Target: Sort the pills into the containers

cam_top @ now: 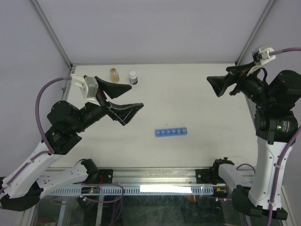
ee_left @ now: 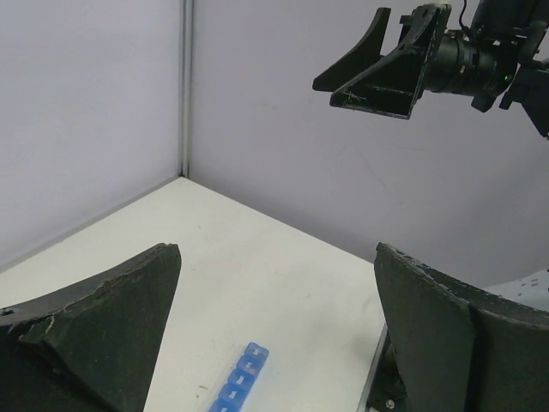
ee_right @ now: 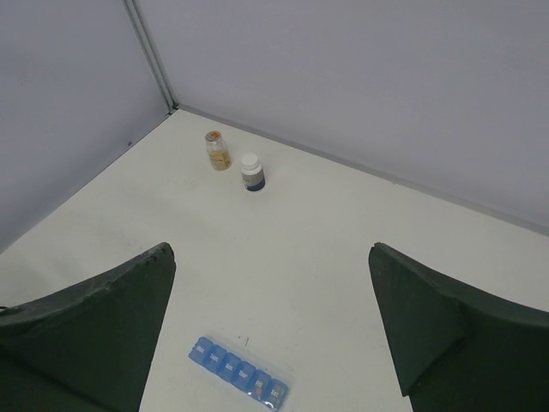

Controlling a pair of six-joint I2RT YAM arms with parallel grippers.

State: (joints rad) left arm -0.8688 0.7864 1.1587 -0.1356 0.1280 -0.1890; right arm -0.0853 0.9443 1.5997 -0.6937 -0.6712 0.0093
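From above, the blue pill organizer [cam_top: 171,132] lies mid-table with 2 bottles, amber [cam_top: 114,74] and white-capped [cam_top: 133,77], near the back edge, fitting either end of the sorting; both wrist views show the left gripper [ee_left: 274,335] and right gripper [ee_right: 270,318] spread wide, empty, aloft.

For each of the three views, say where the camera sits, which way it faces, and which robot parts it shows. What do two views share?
Top external: overhead behind the bases, both arms over the table.
Left wrist: faces right, own fingers low, right end effector high.
Right wrist: faces the far left corner, own fingers, two bottles.
All share the blue organizer.
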